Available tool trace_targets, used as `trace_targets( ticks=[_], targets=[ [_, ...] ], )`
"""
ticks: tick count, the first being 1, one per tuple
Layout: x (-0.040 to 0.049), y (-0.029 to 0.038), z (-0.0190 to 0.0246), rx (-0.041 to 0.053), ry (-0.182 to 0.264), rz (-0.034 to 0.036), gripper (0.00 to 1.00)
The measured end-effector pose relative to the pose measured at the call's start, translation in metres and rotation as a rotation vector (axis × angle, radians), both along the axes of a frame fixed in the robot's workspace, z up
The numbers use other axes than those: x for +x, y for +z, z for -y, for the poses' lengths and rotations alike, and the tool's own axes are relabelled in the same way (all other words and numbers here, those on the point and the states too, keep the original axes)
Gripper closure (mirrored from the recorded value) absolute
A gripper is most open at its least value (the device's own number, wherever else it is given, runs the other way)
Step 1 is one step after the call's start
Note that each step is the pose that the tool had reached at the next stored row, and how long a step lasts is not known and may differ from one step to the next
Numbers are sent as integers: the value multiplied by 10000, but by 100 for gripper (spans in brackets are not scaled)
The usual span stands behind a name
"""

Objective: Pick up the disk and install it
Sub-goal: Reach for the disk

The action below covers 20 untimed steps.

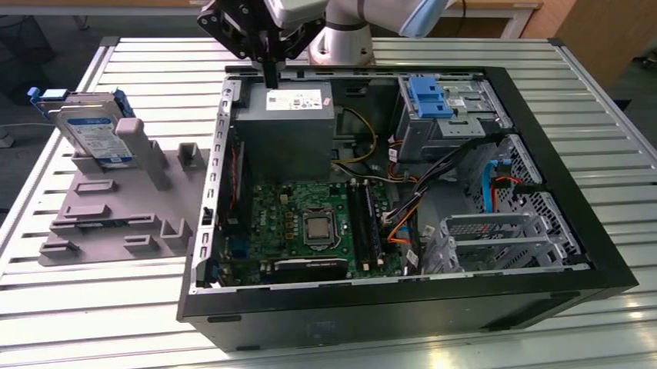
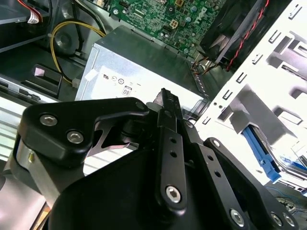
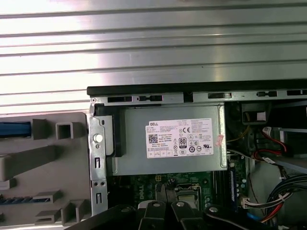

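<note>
Nothing done yet: the disk stands untouched in the grey holder (by the table's edge, exterior view's left) — the gripper, closed and empty, hangs over the power supply.

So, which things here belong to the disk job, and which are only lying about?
Job: disk, gripper, open computer case.
Lying about: grey holder stand, power supply box, motherboard, blue bracket, slatted table.

silver disk, white-blue label, blue side rails, leaning upright in grey stand, exterior view's left.
</note>
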<state>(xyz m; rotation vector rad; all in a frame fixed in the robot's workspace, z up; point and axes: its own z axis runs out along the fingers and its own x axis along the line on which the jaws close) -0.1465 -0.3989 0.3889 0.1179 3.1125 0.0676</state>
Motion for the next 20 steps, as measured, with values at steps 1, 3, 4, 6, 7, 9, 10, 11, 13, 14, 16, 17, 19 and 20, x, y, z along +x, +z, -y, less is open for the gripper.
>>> trace_targets(
  ticks=[1,3,4,6,7,9,10,11,13,14,16,17,19,20],
  targets=[
    [-3,0,0,0,0,0,89],
    [-7,0,0,0,0,0,89],
    [-9,0,0,0,0,0,89],
    [-14,0,0,0,-1,0,89],
    [-16,0,0,0,-1,0,89],
    [-20,0,0,0,0,0,89],
    [-22,0,0,0,0,0,89],
    [-25,0,0,0,0,0,89],
    [-28,-1,0,0,0,1,89],
    [-30,0,0,0,0,0,89],
    [-34,-1,0,0,-1,0,89],
    [-36,-1,0,0,-1,0,89],
    [-40,-1,0,0,-1,0,89],
    [-42,-1,0,0,-1,0,89]
  ],
)
